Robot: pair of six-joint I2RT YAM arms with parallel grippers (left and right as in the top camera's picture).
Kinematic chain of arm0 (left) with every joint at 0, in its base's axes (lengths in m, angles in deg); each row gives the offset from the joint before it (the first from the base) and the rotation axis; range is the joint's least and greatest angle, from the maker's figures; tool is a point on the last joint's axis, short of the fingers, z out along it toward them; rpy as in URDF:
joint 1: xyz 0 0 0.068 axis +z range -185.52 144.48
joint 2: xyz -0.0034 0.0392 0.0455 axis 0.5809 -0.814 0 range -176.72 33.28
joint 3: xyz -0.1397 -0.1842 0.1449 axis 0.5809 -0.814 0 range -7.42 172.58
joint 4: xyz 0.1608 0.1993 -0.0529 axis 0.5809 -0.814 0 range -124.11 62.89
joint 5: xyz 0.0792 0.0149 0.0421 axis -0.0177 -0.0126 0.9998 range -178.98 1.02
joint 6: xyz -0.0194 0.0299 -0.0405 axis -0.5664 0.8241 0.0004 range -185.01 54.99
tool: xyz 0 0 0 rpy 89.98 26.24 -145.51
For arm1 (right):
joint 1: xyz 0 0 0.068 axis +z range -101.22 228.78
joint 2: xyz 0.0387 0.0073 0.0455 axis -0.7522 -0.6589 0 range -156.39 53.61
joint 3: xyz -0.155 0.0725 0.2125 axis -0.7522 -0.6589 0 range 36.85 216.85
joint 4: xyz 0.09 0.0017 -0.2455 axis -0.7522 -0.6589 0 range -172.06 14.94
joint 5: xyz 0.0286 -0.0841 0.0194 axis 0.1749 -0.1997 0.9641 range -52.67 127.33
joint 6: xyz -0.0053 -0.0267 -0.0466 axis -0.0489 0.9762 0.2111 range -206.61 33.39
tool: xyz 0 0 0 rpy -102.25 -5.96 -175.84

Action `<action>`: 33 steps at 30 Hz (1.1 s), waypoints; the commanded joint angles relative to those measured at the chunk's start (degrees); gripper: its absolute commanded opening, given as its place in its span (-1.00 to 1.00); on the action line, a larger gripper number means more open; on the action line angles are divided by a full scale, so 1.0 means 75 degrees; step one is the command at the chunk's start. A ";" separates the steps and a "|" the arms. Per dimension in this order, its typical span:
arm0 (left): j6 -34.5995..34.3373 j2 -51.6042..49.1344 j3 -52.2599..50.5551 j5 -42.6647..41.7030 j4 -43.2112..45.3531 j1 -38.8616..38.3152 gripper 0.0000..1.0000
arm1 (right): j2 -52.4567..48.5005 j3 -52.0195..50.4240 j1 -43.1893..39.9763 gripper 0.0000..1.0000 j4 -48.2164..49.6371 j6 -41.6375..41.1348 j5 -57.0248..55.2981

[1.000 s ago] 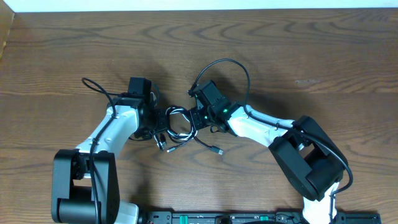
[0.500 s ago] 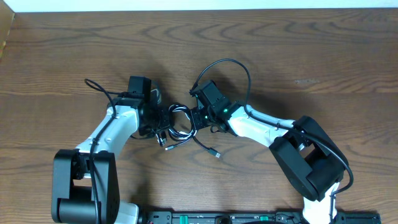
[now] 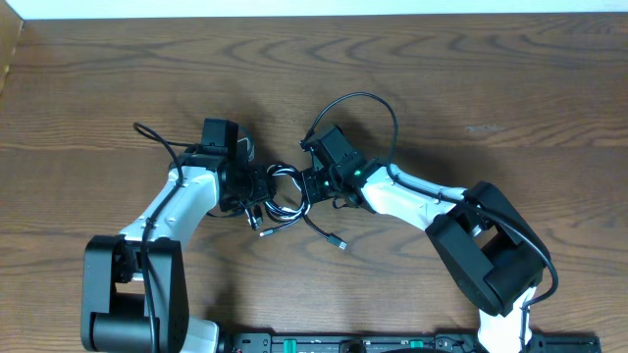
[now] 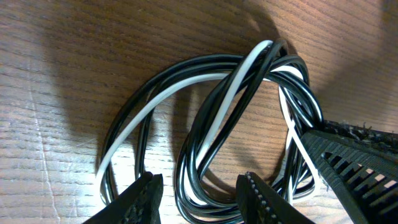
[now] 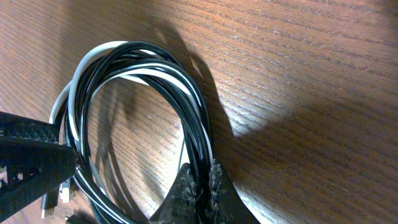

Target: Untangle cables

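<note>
The two cables [image 3: 282, 202] lie as one tangled coil on the wooden table between my grippers. In the left wrist view the black cable [image 4: 214, 124] loops around the white cable [image 4: 252, 62]. My left gripper [image 4: 199, 202] is open and straddles a bundle of black strands without pinching them. My right gripper [image 5: 200, 186] is shut on a few strands at the coil's right side, mostly the black cable [image 5: 194, 137], with the white cable [image 5: 112, 46] curving around the far side. From above, the left gripper [image 3: 257, 191] and right gripper [image 3: 302, 186] face each other across the coil.
A loose plug end [image 3: 340, 242] trails toward the front of the table, and another plug [image 3: 263, 232] lies just below the coil. Each arm's own thick black wire arcs off behind it [image 3: 378, 103]. The table's far edge [image 3: 314, 14] runs along the top.
The right gripper has closed onto the coil's strands. The left gripper's jaws have spread a little. The trailing plug end has shifted slightly left and toward the front.
</note>
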 commanded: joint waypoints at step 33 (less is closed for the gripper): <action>-0.1023 -0.0032 -0.0592 0.1588 0.0603 -0.1081 -0.36 | -0.0026 0.0006 -0.0032 -0.95 -0.0017 -0.0079 0.0076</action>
